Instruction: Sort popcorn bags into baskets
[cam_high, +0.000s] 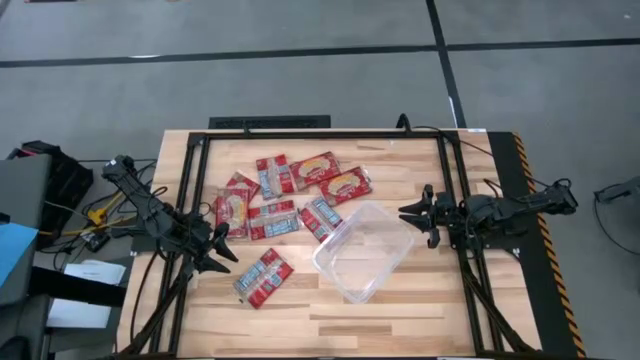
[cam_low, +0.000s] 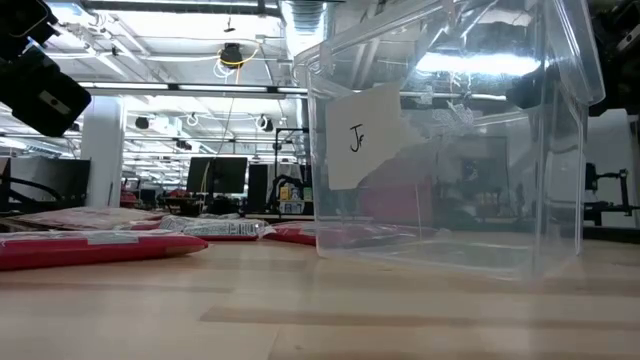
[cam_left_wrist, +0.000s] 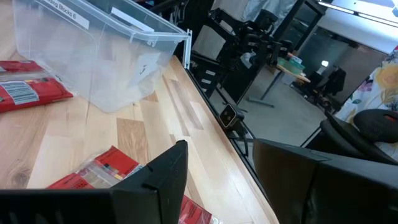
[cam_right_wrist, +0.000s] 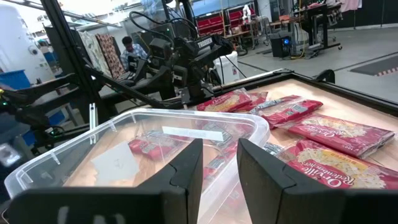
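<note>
From above, the whole wooden table (cam_high: 400, 310) is visible. The clear tub (cam_high: 365, 250) stands a little right of the middle, turned at an angle, and it looks empty. The popcorn bags lie to its left and far-left. I count about nine: one bag (cam_high: 263, 277) lies alone near the front, close to the left gripper (cam_high: 222, 243), and the others form a loose group (cam_high: 290, 195), some overlapping, so the count is not sure. The left gripper hovers at the left side with its fingers parted and nothing between them. The right gripper (cam_high: 412, 213) is just right of the tub, partly open and holding nothing.

The low view sees the tub (cam_low: 450, 140) very close, with a paper note (cam_low: 362, 140) on its wall that the top view does not show. Only the edges of some bags (cam_low: 95, 245) appear, flat on the table at the left; they cannot be counted here.

The left wrist view shows the lone bag (cam_left_wrist: 99, 171) partly hidden behind the dark fingers (cam_left_wrist: 155, 186), one more bag (cam_left_wrist: 28, 93) cut off at the edge, and the tub (cam_left_wrist: 93, 56).

The right wrist view looks over the tub rim (cam_right_wrist: 186, 118). Its two fingers (cam_right_wrist: 186, 168) stand near together. Beyond the tub lie about four bags (cam_right_wrist: 348, 134), and more show dimly through the plastic. A person (cam_right_wrist: 129, 50) sits far behind.
</note>
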